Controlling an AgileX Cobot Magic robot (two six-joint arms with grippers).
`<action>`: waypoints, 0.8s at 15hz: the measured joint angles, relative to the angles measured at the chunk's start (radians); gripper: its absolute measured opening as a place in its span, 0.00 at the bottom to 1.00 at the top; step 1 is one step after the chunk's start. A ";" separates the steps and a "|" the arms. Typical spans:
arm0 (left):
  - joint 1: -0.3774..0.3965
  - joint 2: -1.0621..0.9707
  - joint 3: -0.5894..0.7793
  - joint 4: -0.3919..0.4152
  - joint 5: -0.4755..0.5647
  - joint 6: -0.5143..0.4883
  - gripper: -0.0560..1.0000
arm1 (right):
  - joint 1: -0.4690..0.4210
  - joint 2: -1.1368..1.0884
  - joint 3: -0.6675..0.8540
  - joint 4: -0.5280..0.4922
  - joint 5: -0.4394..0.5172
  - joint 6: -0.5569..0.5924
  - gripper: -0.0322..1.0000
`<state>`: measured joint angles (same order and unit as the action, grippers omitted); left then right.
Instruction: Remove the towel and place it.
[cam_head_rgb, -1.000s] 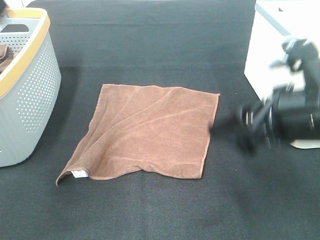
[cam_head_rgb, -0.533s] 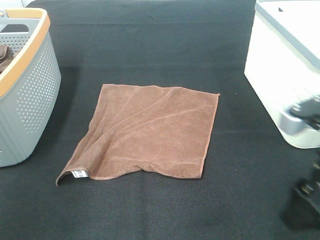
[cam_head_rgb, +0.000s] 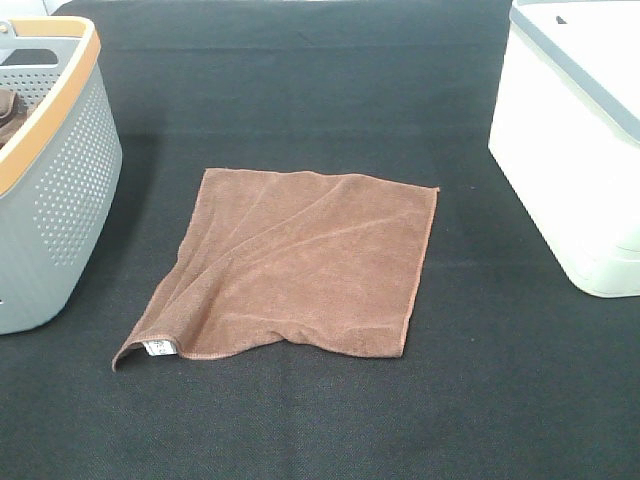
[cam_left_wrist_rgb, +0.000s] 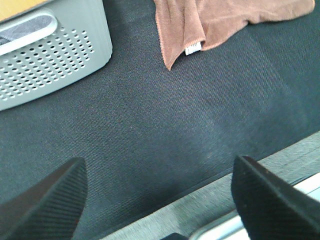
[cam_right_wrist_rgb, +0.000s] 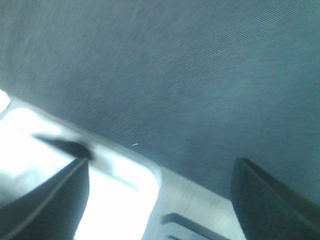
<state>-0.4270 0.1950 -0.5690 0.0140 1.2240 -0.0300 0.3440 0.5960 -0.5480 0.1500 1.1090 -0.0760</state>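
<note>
Change since earlier frames: the right arm, seen blurred at the right edge of the exterior high view a moment ago, has left that view entirely; no arm shows there now.

Item 1. Towel: reddish-brown cloth, lying spread out on the black table cover at the centre of the frame, with soft diagonal creases. White tag at its lower-left corner, which curls up slightly. In the left wrist view its tagged corner shows at the top of the frame.

Item 2. Grey perforated basket with an orange rim, left edge of the frame, near the towel but not touching it.

Item 3. White bin, right edge, well apart from the towel.

Item 4. Left gripper: jaws spread wide, nothing between them, over bare cover.

Item 5. Right gripper: jaws likewise apart and empty; view blurred, above the cover's edge.
</note>
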 joint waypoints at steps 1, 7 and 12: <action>0.000 -0.073 0.011 0.000 0.002 0.024 0.77 | 0.000 -0.120 0.000 -0.039 0.031 0.026 0.75; 0.000 -0.121 0.044 0.000 -0.123 0.056 0.77 | 0.000 -0.445 0.005 -0.055 0.039 0.037 0.75; 0.000 -0.121 0.070 -0.001 -0.169 0.056 0.77 | 0.000 -0.474 0.043 -0.061 -0.040 0.005 0.75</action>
<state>-0.4270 0.0740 -0.4990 0.0130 1.0550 0.0260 0.3440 0.1220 -0.5050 0.0890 1.0690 -0.0710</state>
